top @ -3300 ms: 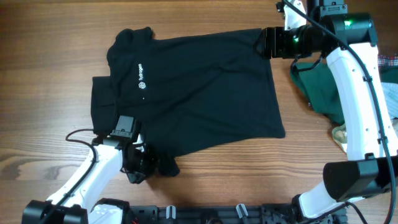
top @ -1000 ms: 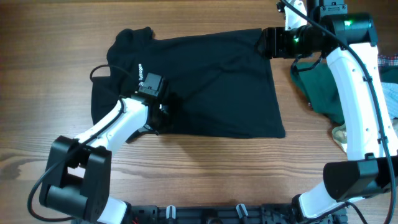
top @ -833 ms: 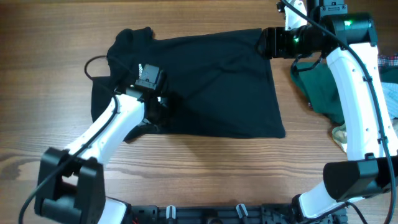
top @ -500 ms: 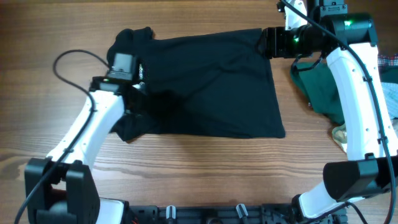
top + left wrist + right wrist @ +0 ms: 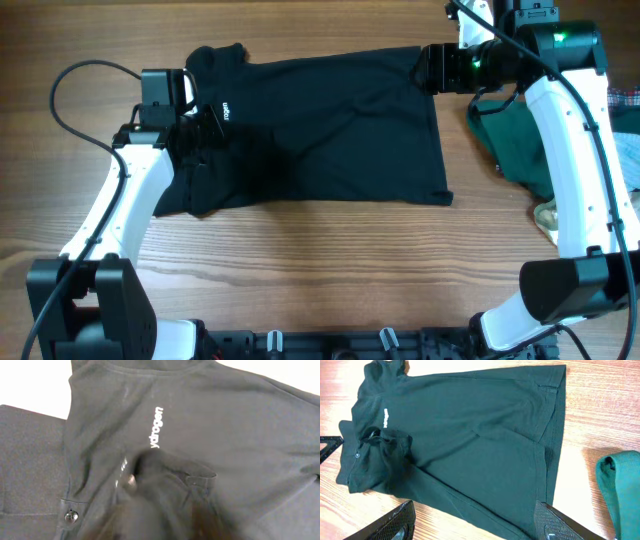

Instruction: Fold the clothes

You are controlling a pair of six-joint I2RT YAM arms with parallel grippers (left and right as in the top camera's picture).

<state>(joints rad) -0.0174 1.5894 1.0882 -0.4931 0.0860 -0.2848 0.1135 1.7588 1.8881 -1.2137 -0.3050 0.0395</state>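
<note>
Two grippers: left gripper (image 5: 200,135) releases black shirt (image 5: 330,130); right gripper (image 5: 472,522) spread wide above.

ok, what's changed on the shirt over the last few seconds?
Left tool swung from the near edge up to the chest logo, dragging the near sleeve of the black shirt onto the chest; near hem pulled in slightly. Right tool stayed over the far hem corner; green garment unmoved.
</note>
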